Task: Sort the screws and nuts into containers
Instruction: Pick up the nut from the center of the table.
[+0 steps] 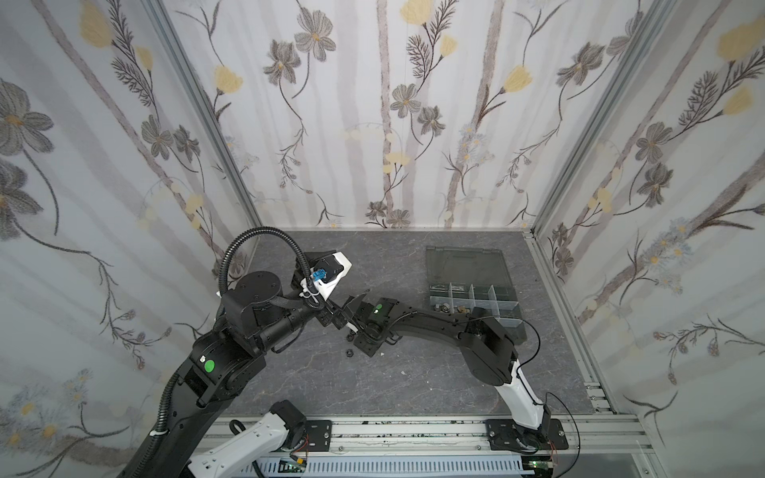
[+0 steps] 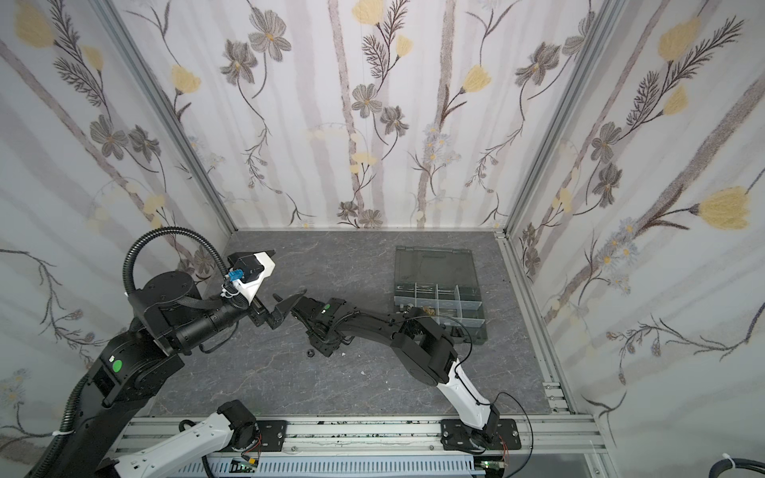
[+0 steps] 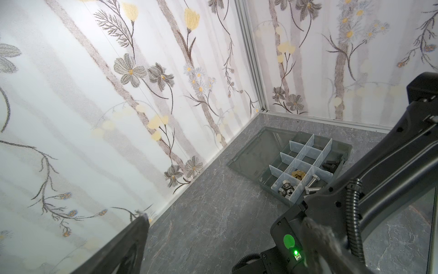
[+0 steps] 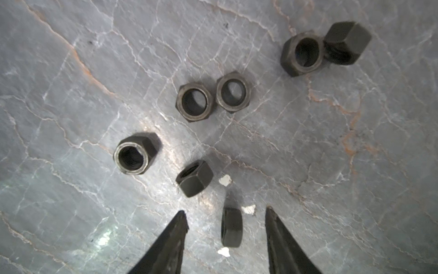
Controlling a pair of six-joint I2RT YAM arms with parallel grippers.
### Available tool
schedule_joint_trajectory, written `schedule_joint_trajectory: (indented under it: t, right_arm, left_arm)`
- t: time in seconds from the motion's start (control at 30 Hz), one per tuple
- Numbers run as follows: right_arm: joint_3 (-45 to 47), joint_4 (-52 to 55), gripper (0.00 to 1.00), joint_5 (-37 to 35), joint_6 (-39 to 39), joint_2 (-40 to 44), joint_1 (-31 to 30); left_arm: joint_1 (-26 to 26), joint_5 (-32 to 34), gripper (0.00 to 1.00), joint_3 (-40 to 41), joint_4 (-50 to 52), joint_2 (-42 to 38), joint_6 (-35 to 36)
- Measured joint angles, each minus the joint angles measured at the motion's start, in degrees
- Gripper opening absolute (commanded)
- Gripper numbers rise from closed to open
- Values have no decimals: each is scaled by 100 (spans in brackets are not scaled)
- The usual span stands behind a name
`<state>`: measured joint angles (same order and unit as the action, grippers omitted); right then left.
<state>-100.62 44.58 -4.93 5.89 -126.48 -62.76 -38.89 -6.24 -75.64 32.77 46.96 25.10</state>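
Note:
Several black nuts lie loose on the grey marbled table in the right wrist view. One black nut stands on edge between the tips of my right gripper, which is open and touches nothing. In both top views this gripper points down at the table's middle, and a stray nut lies beside it. My left gripper hovers open and empty just left of the right wrist. The containers hold silver nuts, brass nuts, silver screws and black screws.
The organizer box stands at the back right of the table with its lid laid open flat toward the back wall. Flowered walls close in three sides. Small white flecks lie among the nuts.

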Motion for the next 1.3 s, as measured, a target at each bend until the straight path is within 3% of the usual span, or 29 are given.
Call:
schedule_joint_trajectory:
  t: [0.2,0.53,1.0,1.3]
  right_arm:
    - [186,76,51,-109,-2,-24,13]
    - [260,26,29,7,-4,-57,11]
    - [372,-197,14,26,-20,11,280]
    - [1014,-225,10,-105,-33,984,855]
  left_arm:
    - [0,0,100,0,0,-4,0]
    - [0,4,100,-22,0,17,-2]
    - [0,2,100,-24,2,17,-2]
    - [0,4,100,-48,0,35,-2]
